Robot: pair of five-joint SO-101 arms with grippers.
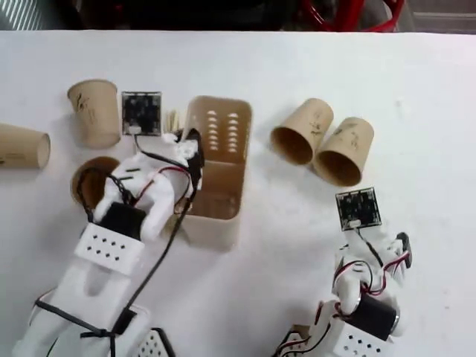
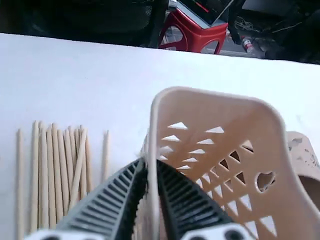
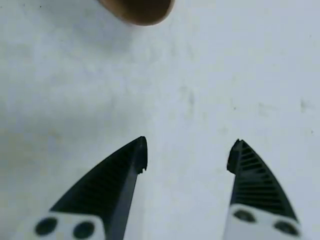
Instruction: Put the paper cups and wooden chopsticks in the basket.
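Nothing seems to be in yet: the left jaws pinch the wall of the basket (image 1: 223, 160), the chopsticks (image 2: 55, 170) lie on the desk (image 1: 416, 82) at its 10 o'clock, paper cups (image 1: 301, 132) at 2 and 9 o'clock, and the right jaws gape wide.

right hand (image 3: 190, 145) spread above table (image 3: 225, 75) | probably paper cup (image 3: 137, 10) rim ahead

On the desk (image 1: 416, 89), chopsticks (image 2: 55, 170) lie just left of the basket (image 1: 223, 141). Three cups (image 1: 95, 111) lie farther left, and two touching cups (image 1: 301, 132) lie to its right, behind the right hand (image 3: 190, 150).
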